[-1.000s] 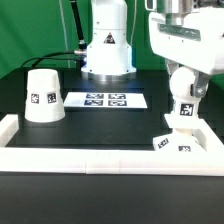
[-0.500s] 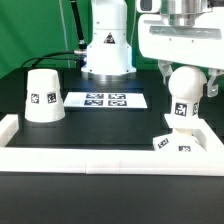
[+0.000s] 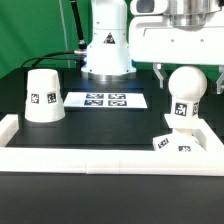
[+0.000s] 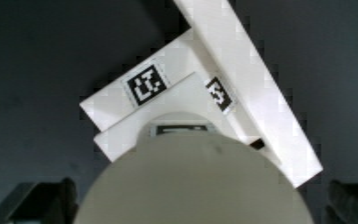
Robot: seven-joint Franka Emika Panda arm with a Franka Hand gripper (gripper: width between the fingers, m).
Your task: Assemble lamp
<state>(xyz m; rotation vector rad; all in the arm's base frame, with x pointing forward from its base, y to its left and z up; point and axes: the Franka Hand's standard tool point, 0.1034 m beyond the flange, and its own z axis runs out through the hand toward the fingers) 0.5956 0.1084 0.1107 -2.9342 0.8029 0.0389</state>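
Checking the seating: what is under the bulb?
The bulb stands upright on the square base block. Its stem's lower end and socket are hidden.

A black table [image 3: 100, 130] sits under bright, even light, edged by white rails [image 3: 90, 157]. Behind it hangs a dark green backdrop [image 3: 30, 30].
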